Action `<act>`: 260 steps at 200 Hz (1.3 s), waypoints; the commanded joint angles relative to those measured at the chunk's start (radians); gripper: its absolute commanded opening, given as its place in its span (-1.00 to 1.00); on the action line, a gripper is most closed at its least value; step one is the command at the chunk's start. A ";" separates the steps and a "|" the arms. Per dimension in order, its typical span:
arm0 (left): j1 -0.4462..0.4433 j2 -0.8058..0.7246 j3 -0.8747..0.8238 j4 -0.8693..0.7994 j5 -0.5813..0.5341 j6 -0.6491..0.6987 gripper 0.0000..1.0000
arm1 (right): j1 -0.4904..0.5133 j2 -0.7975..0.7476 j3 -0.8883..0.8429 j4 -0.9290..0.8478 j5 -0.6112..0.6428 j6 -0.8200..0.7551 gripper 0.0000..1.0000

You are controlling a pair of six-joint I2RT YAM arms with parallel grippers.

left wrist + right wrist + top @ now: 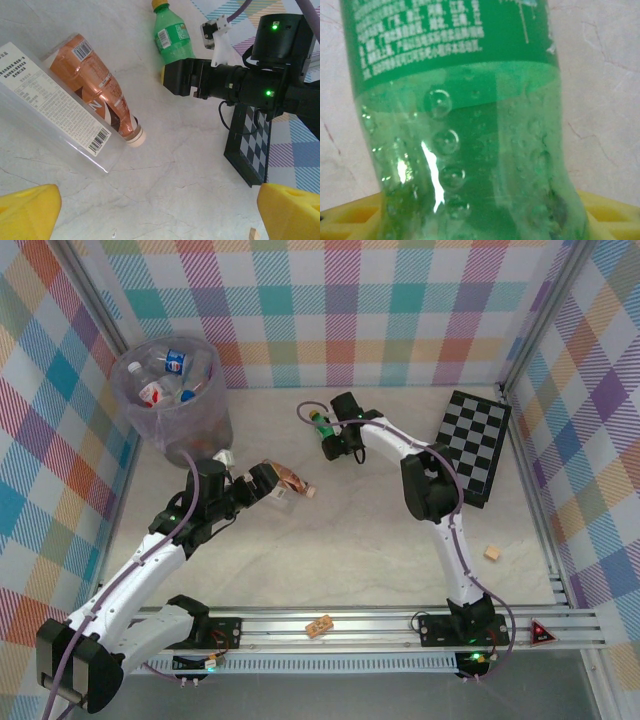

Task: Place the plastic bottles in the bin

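Left claw (263,483): fingers spread wide, holding nothing, facing down at the tabletop (380,540). Just ahead of it lie an amber bottle (95,87) and a clear box (47,102), side by side. Right claw (330,443): set at the base of a green bottle (172,37) that lies on the tabletop; whether it grips cannot be told. Bin (150,430): upright at the far left corner, with several bottles (175,365) inside. Checkerboard (475,445): lying to the right of the right claw.

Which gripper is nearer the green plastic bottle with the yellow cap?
Right. The right gripper sits at the base of the green plastic bottle; the left gripper hovers open farther off, beside the copper-brown plastic bottle, near the translucent grey bin.
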 commanded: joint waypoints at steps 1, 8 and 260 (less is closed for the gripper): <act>-0.007 0.013 0.033 0.041 -0.002 -0.008 1.00 | 0.003 -0.073 -0.050 0.001 -0.016 -0.018 0.28; -0.007 0.017 0.036 0.042 0.002 -0.008 1.00 | 0.003 -0.093 -0.073 0.014 -0.016 -0.018 0.24; -0.205 0.407 0.178 0.710 0.076 -0.385 1.00 | 0.147 -1.069 -0.971 0.361 -0.339 0.243 0.09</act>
